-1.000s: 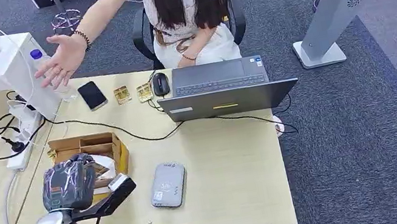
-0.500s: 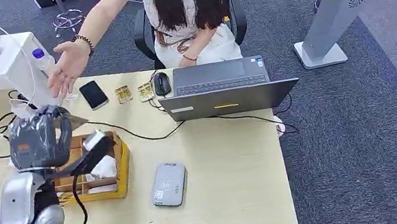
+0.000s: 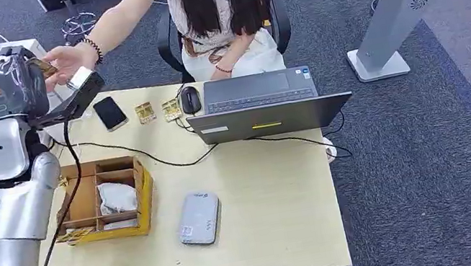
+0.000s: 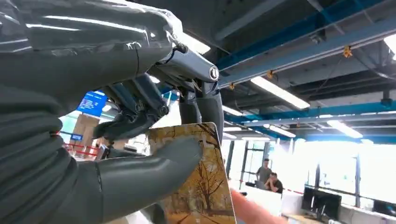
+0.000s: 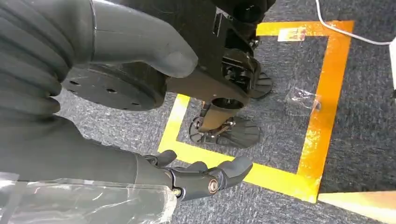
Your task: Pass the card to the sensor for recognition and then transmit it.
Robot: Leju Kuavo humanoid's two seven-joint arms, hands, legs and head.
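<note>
A card [image 4: 198, 186] printed with golden autumn trees is pinched in the robot's left hand [image 3: 8, 85], thumb on its picture face and dark fingers [image 4: 140, 109] behind it. In the left wrist view its long axis runs across the thumb, with the free end toward a person's fingertip [image 4: 250, 210]. From the head view, the raised left hand holds the card beyond the counter's far left edge, right at a seated person's outstretched hand [image 3: 63, 61].

The right hand [image 5: 196, 179] hangs over the carpeted floor, fingers loosely curled and holding nothing.

On the pale wood counter [image 3: 281, 198] a grey card sensor [image 3: 199, 218] lies near the front edge. Left of it a wooden box [image 3: 106, 198] with compartments holds a crumpled white item in one section. Farther back sit an open laptop [image 3: 264, 102], a mouse [image 3: 190, 98] and a dark phone [image 3: 110, 113].
</note>
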